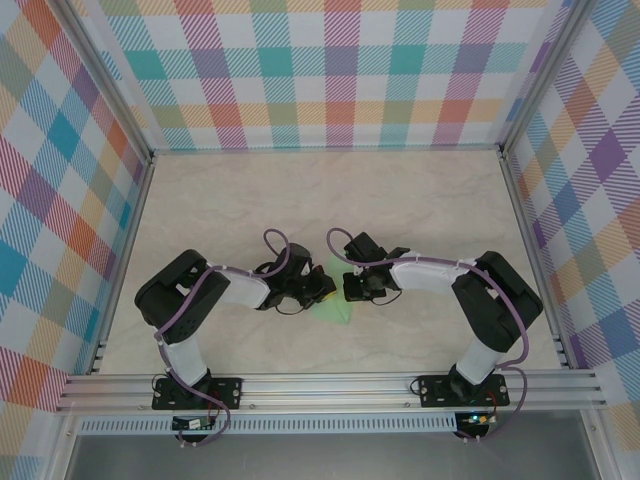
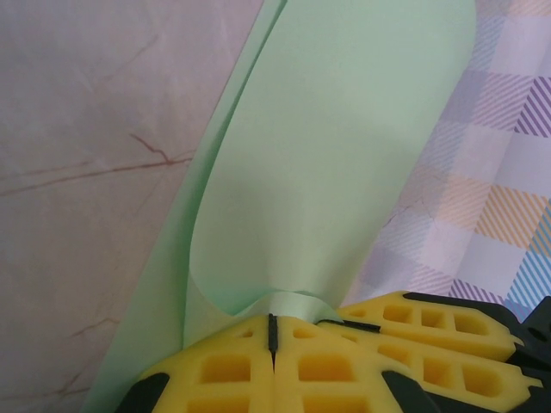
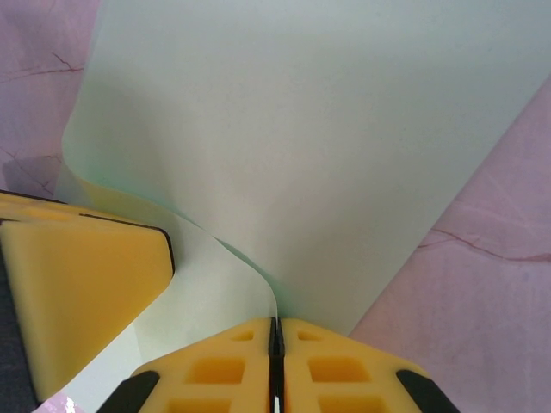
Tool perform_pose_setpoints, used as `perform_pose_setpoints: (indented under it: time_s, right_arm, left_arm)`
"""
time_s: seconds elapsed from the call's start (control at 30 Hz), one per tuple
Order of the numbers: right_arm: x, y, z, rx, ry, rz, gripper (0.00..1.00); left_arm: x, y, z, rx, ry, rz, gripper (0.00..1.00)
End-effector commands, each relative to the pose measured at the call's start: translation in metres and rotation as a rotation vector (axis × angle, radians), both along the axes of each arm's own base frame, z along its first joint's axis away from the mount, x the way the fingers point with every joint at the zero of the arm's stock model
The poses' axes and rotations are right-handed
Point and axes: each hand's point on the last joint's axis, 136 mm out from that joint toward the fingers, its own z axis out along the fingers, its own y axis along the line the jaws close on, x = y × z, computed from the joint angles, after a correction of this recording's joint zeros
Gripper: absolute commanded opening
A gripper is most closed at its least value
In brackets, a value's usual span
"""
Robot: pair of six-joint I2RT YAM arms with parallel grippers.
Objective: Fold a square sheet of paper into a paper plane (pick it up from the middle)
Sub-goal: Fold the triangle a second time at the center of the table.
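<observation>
Pale marbled table, thin reddish veins. Pastel plaid walls on three sides. Aluminium rail along near edge; slanting posts at back corners.

place: lab test cell | signs: aluminium frame; plaid backdrop panels; marble-look tabletop
</observation>
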Motion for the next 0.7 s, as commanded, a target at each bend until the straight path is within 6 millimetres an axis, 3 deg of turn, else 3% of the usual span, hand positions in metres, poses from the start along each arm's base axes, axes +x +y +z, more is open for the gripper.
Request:
perform_pose_setpoints:
  time_s: [0.0,0.2,0.33,0.43,0.53,0.67]
  right_arm:
    - [0.0,-0.005,-0.009,-0.028,0.029,-0.024,0.13]
    - [0.004,-0.004,0.014,-0.016,0.005,-0.044,0.25]
    - [0.008,-0.011,0.037,-0.004,-0.033,-0.069,0.44]
    - [0.005,-0.021,0.045,-0.019,-0.036,-0.101,0.51]
    - [-0.004,-0.011,0.054,0.068,-0.007,-0.087,0.48]
    - [-0.023,0.028,0.066,0.334,0.113,-0.061,0.24]
  left_arm:
    - [-0.011,0.008,-0.021,0.068,0.022,-0.014,0.0]
    - [-0.016,0.01,-0.028,0.092,0.029,-0.019,0.0]
    - [-0.017,0.01,-0.03,0.099,0.029,-0.025,0.0]
    - [-0.017,0.008,-0.029,0.095,0.027,-0.028,0.0]
    - [-0.017,0.008,-0.028,0.097,0.027,-0.03,0.0]
    - [-0.017,0.008,-0.028,0.097,0.027,-0.033,0.0]
